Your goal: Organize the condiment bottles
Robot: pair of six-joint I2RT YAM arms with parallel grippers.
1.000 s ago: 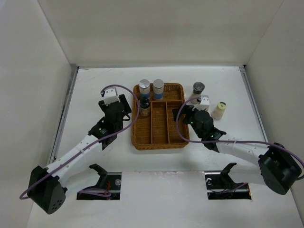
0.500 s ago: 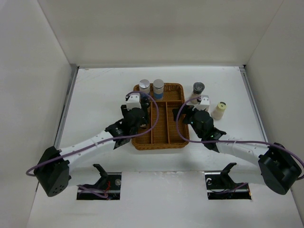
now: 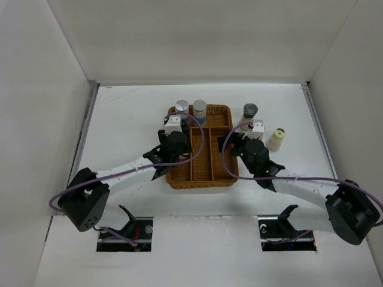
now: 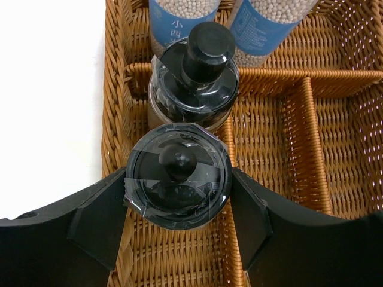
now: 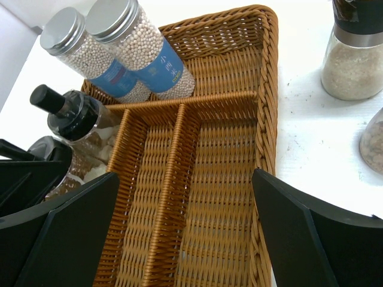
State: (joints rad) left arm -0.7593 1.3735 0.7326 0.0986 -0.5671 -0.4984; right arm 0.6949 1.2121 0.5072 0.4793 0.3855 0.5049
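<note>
Between the fingers of the left claw (image 4: 178, 200) sits a black-capped bottle (image 4: 178, 176), clamped from both sides over the leftmost slot of the wicker tray (image 4: 114, 119). Only the left wrist view shows this grip clearly. From overhead, the left claw (image 3: 173, 139) hides most of that bottle.

Just beyond the claw, very close to the held bottle, stands a knob-topped bottle (image 4: 194, 84) with a dark cap. Past it, in the tray's far section, are a tall bead-filled bottle (image 4: 179, 21) and its twin (image 4: 272, 18). Their silver lids are cut off in this view and appear only in the overhead and right wrist views.

Each blue band carries white Chinese characters beginning with 小. The rest is too small or cropped to read.

The right claw (image 5: 188, 233) is spread wide and holds nothing, over the right-hand slots of the tray. Ahead and to its right, on the white table (image 3: 119, 119), stands a grinder (image 5: 353, 54) with a black top and pale contents.

A yellow-capped bottle (image 3: 276, 139), further right of this claw, shows clearly only from overhead.
</note>
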